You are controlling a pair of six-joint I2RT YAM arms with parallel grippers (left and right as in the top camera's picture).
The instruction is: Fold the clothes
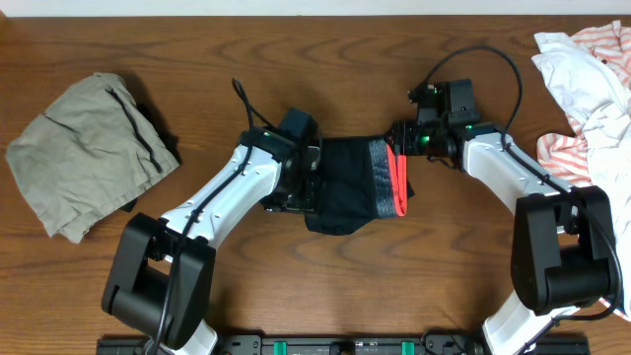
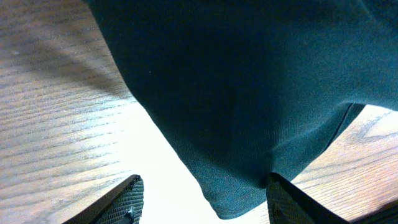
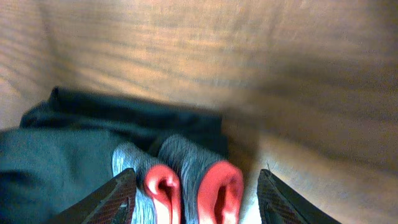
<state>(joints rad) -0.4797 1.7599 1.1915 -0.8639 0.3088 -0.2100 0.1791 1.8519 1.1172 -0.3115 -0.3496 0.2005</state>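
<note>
Left hand: I am seeing the left hand standing with its fingers well apart, clamping nothing; it is sitting low against the left edge of the leggings
Left hand contact: a rounded fold of the dark fabric is hanging down between the fingers; it is touching the finger at the right of the wrist view, while bare table is showing between it and the other finger
Right hand: the right hand is standing apart too, gripping nothing; overhead I am placing it at the far right corner of the bundle
Right hand contact: the waistband, grey with a red edge, is lying doubled between its fingers; I cannot tell whether either finger is touching it
Leggings: they are lying as a compact folded bundle in the middle of the table, between the two hands, waistband facing right
Around: a khaki-grey garment is lying crumpled at the left end, well apart; white and red-striped garments are lying heaped at the right end
In the way: the left arm is covering the bundle's left edge from overhead
</note>
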